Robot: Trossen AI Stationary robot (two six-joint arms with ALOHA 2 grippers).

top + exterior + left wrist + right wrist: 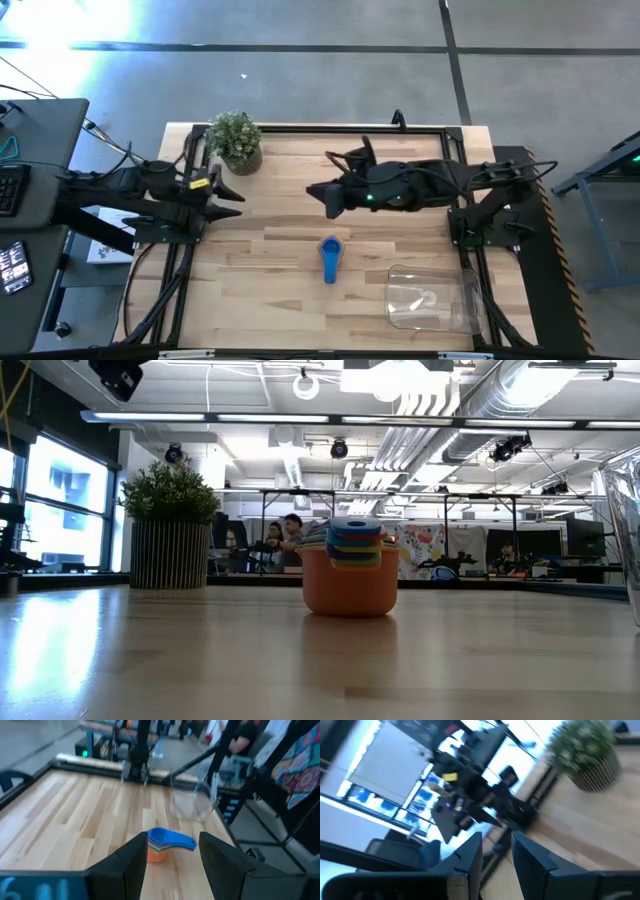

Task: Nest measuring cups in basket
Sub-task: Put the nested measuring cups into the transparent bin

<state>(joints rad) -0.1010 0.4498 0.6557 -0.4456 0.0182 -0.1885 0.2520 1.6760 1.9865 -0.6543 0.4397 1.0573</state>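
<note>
Measuring cups [330, 256]: one nested stack, orange cup at the bottom and blue on top, blue handle pointing toward the front edge; standing on the wooden table [270, 290] near its middle, not in the basket and touched by neither arm; seen also in the low view [349, 575] and the left wrist view [162, 844]. Basket [432, 298]: clear plastic, at the table's front right corner, apart from the stack and to its right. Potted plant [236, 140]: at the back left of the table, upright. Left gripper [232, 190]: held above the table's left edge, beside the plant, fingers [131, 862] spread apart with nothing between them. Right gripper [322, 195]: reached over the middle of the table, behind the stack and raised off the wood, fingers [469, 855] slightly apart, holding nothing.
</note>
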